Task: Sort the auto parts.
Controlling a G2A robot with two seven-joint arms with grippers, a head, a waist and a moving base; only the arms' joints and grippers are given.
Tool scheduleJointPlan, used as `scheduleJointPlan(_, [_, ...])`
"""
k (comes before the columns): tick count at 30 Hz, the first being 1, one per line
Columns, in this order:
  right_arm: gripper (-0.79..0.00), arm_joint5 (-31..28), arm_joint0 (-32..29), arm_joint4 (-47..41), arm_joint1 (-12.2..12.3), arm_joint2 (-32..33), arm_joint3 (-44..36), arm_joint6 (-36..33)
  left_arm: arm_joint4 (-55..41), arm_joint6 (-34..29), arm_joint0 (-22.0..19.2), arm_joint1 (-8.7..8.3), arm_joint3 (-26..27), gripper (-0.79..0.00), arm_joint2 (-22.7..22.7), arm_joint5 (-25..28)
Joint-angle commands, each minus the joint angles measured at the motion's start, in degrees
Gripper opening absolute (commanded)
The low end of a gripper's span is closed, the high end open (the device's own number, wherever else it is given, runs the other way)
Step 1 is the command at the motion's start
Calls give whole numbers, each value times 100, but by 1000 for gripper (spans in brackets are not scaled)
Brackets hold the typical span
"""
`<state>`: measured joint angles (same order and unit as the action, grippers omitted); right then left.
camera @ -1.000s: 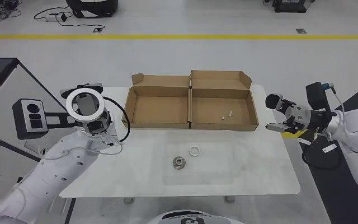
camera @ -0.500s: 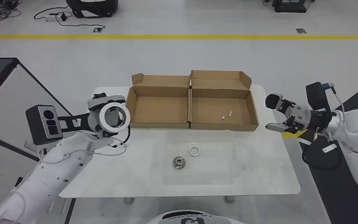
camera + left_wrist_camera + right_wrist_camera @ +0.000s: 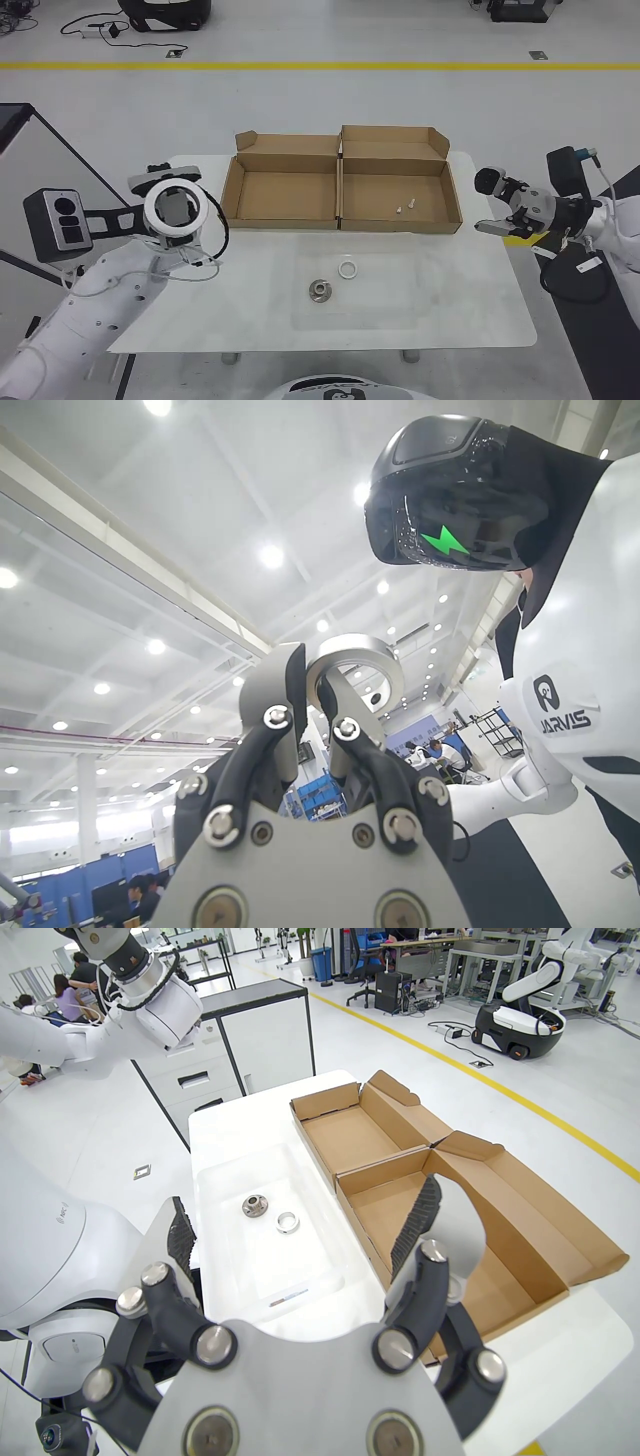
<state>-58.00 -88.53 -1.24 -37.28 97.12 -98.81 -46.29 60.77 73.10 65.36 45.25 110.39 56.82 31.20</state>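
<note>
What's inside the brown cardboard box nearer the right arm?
Two small white parts lie on the floor of the brown cardboard box. In the right wrist view, the right gripper covers part of it.

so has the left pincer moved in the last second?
Yes. In the top view the left pincer swung toward the left cardboard box, then backed off, ending nearer it than before.

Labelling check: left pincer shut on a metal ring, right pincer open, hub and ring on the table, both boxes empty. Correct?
Not quite. The right-hand box is not empty: two small white parts lie in it, as the top view shows. Only the left-hand box is empty. The rest stands.
</note>
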Motion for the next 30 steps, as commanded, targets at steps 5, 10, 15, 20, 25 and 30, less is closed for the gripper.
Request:
scheduleJointPlan(5, [0,0,0,1,0,0,0,0,-1,0,0,1,4,-785,1,0])
scheduleJointPlan(10, [0,0,0,1,0,0,0,0,-1,0,0,1,4,-785,1,0])
scheduleJointPlan(15, [0,0,0,1,0,0,0,0,-1,0,0,1,4,-785,1,0])
scheduleJointPlan(20, [0,0,0,1,0,0,0,0,-197,-542,-80,94,79,-785,48,-161])
scheduleJointPlan(25, [0,0,0,1,0,0,0,0,360,-1571,-302,159,-312,-785,54,-227])
scheduleJointPlan(30, [0,0,0,1,0,0,0,0,902,-2100,-258,189,-419,-785,43,-155])
